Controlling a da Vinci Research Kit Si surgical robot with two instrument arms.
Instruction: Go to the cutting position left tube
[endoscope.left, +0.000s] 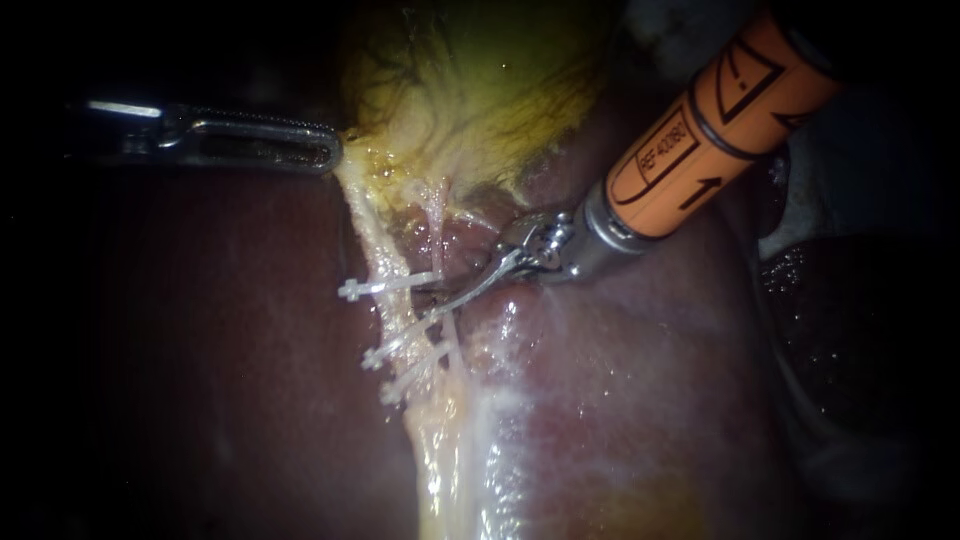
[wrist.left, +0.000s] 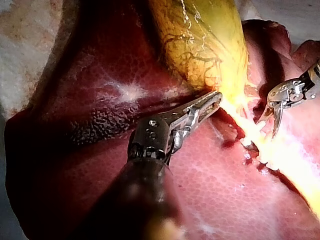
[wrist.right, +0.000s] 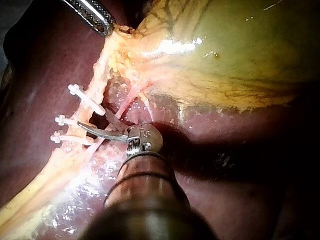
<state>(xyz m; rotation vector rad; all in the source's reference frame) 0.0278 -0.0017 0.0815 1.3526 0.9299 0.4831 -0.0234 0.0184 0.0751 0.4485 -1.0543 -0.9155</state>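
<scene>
Right instrument (endoscope.left: 450, 300), orange-sleeved shaft closest to the endoscope, comes in from the upper right with its thin curved blades down at the left tube (endoscope.left: 375, 240). Its pincer is open: a gap shows between the two blades in the right wrist view. The blades sit at the tube in the stretch between the upper of the white clips (endoscope.left: 385, 287) and the two lower ones. Judged from that, the approach is nearly or fully done; what may be left is a small seating so the tube lies squarely between the blades. I cannot tell whether both blades touch it. Left instrument (endoscope.left: 325, 150) has its pincer closed on the pale edge of the gallbladder (endoscope.left: 480, 80), above the tube, over the liver (endoscope.left: 620, 400). No containers in view, nothing to report there.
</scene>
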